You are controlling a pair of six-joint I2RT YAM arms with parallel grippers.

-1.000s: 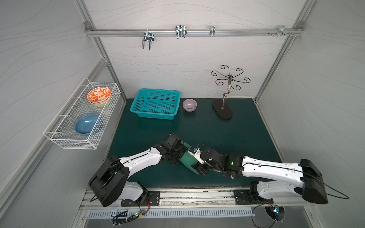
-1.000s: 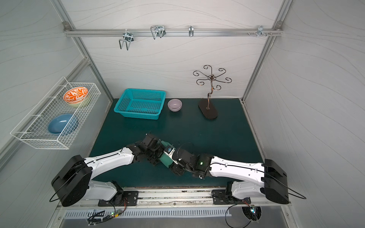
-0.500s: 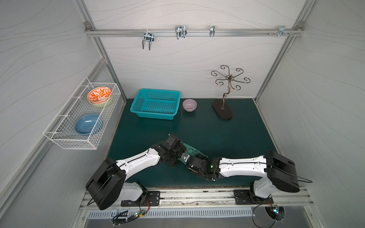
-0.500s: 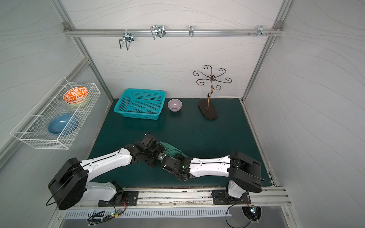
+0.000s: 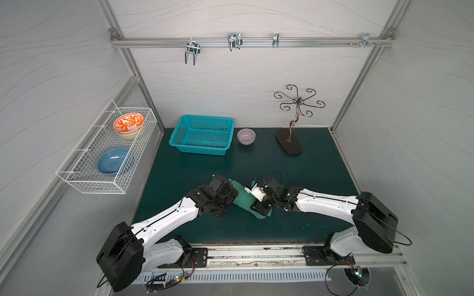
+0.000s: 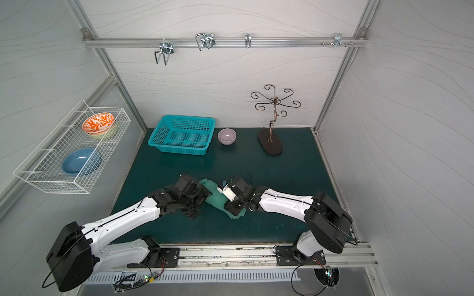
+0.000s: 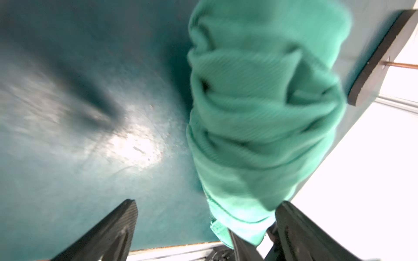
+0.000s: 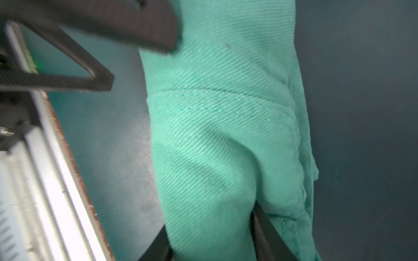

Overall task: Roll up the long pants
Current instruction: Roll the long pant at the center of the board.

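Note:
The long pants [image 5: 243, 201] [image 6: 216, 199] lie as a tight mid-green roll on the dark mat, near its front middle. My left gripper [image 5: 229, 203] [image 7: 207, 204] stands open at the roll's left end; the cloth's end [image 7: 260, 113] lies just inside one finger [image 7: 294, 226], with bare mat by the other. My right gripper [image 5: 259, 208] [image 8: 209, 221] is at the roll's front right end, shut on the cloth [image 8: 226, 135], which fills the gap between its fingers. The left gripper's finger [image 8: 135, 29] shows at the far end in the right wrist view.
A turquoise basket [image 5: 202, 134], a lilac bowl [image 5: 246, 135] and a dark metal hook stand [image 5: 289, 143] line the back of the mat. A wire rack [image 5: 84, 176] on the left wall holds an orange and a blue bowl. The mat's front edge [image 5: 256, 242] is close.
My left gripper has opened wider beside the roll. My right gripper's jaws have narrowed onto the roll's front right end. The roll has stayed near the front middle.

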